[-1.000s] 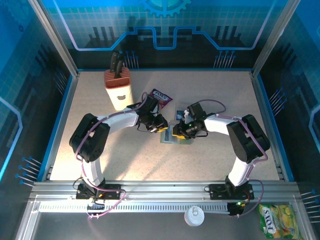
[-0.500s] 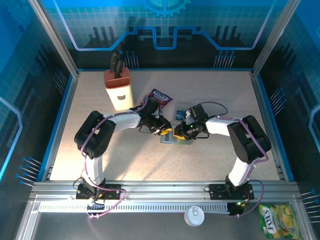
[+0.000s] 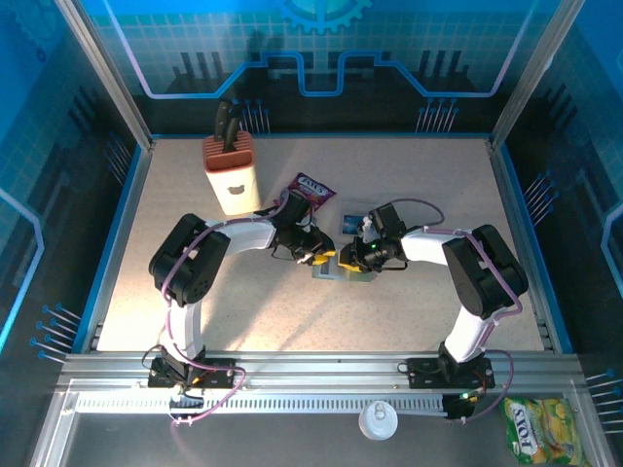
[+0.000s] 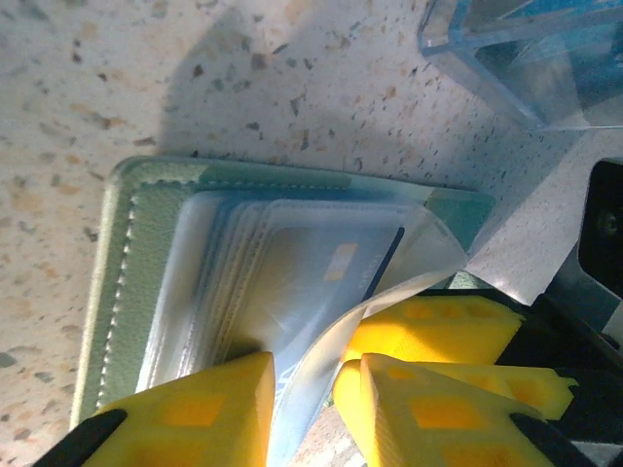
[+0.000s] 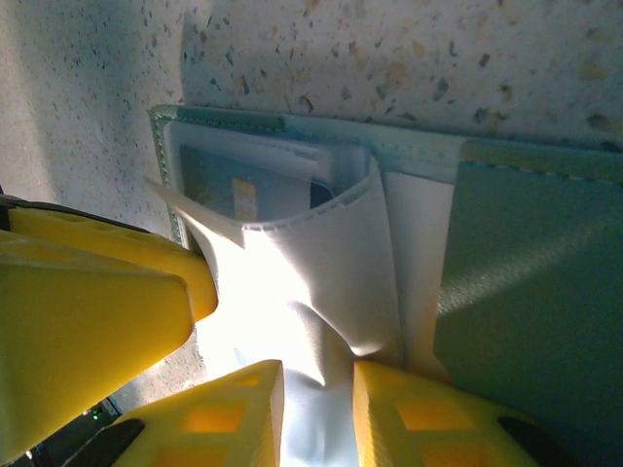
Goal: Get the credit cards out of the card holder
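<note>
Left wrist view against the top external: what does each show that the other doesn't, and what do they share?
Left wrist: a clear sleeve between the left gripper's open fingers, and a card with a gold chip in another sleeve. Top external: the knife block and snack packet. Both: the open card holder on the speckled table, left gripper at it.

1. Your right tool (image 5: 318,389) is pinching a clear sleeve (image 5: 326,253) of the card holder (image 5: 526,282).
2. The holder is lying open on the speckled tabletop (image 5: 389,58).
3. A card (image 5: 229,190) with a yellow chip is sitting inside a pocket.
</note>
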Tool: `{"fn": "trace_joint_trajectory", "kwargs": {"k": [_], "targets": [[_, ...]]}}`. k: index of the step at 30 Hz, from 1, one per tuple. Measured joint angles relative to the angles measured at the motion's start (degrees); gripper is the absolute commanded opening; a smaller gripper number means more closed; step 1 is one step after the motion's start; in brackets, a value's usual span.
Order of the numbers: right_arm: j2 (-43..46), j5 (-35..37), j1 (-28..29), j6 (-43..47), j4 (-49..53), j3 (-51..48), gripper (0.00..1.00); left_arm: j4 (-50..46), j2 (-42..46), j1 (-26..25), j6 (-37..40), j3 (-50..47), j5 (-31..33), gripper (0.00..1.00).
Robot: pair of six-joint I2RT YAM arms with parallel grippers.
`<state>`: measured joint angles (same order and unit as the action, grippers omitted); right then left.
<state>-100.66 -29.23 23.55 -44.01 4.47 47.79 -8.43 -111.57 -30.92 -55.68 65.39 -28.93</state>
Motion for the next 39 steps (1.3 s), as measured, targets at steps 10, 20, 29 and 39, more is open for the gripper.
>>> {"fn": "trace_joint_trajectory", "kwargs": {"k": [10, 20, 29, 39], "targets": [[0.2, 0.0, 0.0, -0.8, -0.8, -0.6, 0.24, 4.2, -0.2, 0.0, -2.8, -1.4, -1.5, 0.26], [2.5, -0.1, 0.0, -1.0, -0.9, -1.4, 0.28, 4.5, -0.2, -0.9, -2.9, -1.4, -2.5, 0.27], [11.9, 4.9, -1.0, 0.4, 3.9, -1.4, 0.30, 2.5, -0.2, -2.2, -2.6, 1.7, -2.6, 0.27], [21.1, 7.9, -7.3, 1.3, 6.1, -3.9, 0.31, -1.0, -1.8, -5.2, -1.2, 8.2, -3.0, 0.26]]}}
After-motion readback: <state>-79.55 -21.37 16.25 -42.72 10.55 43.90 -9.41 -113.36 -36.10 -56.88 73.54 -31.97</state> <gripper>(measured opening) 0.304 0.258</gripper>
